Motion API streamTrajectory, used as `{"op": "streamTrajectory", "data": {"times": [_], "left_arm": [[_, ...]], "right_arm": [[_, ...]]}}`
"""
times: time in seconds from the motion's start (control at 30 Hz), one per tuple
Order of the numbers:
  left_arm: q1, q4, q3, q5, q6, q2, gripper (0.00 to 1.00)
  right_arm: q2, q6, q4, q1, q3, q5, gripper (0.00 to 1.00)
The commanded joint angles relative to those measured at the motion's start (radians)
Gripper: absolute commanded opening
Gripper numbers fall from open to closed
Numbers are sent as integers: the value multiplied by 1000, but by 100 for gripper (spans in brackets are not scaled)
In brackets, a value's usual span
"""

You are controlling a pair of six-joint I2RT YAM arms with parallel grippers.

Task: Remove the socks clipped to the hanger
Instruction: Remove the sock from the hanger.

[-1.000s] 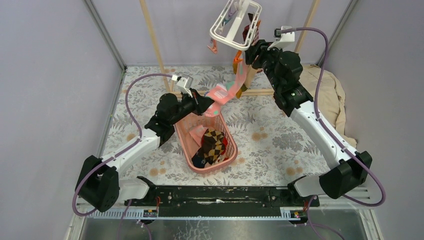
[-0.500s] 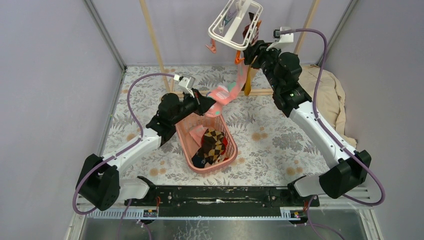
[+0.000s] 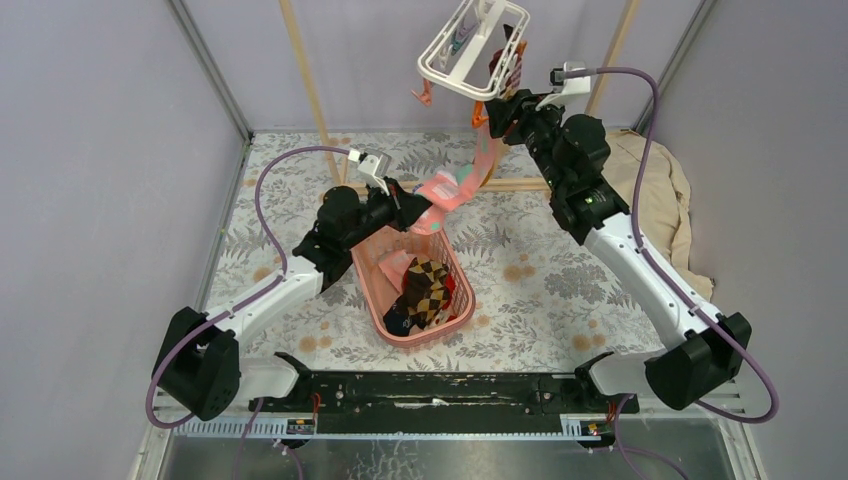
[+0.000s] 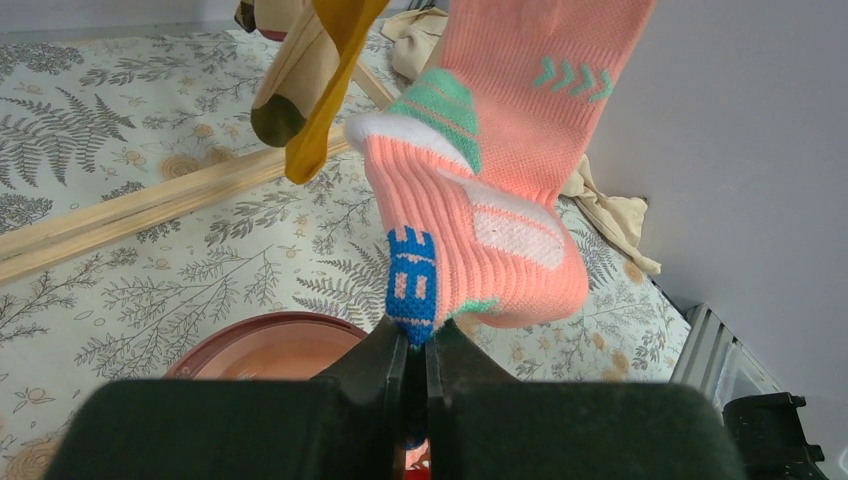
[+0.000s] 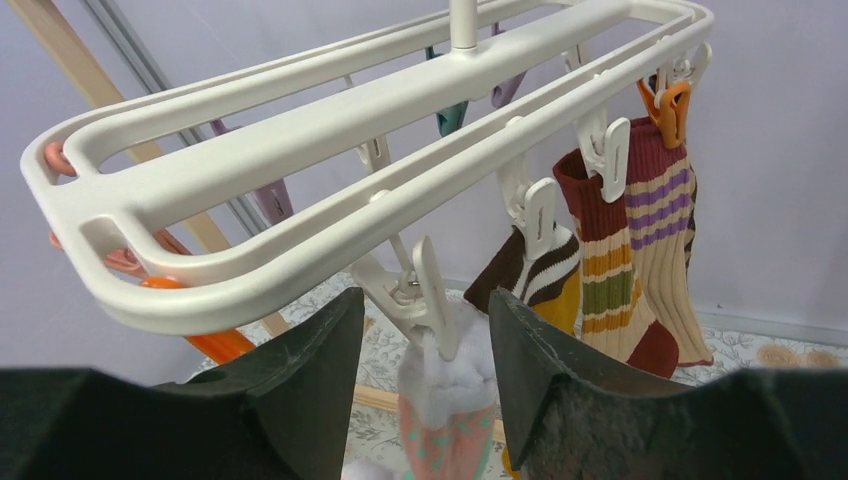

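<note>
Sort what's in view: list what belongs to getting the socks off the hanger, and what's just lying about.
Part of the job:
- hanger
- pink-teal sock, pinched by the left end effector
- striped socks, clipped on
- right end effector, open around a clip
- basket holding the argyle sock

Lying about:
- beige cloth
- wooden rack

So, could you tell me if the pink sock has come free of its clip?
No, a white clip on the hanger pinches the pink sock by its cuff.
</note>
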Motion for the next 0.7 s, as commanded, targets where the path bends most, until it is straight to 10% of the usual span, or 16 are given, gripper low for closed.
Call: {"op": "streamTrajectory", "data": {"times": [0.0,0.67], "left_arm": [[-6,63,37,-1,20,4,0],[-21,53,40,6,28,-2,0]], "right_arm": [[-46,-19,57,13,-9,-22,56],[55,-43,75,14,71,41,59]]}}
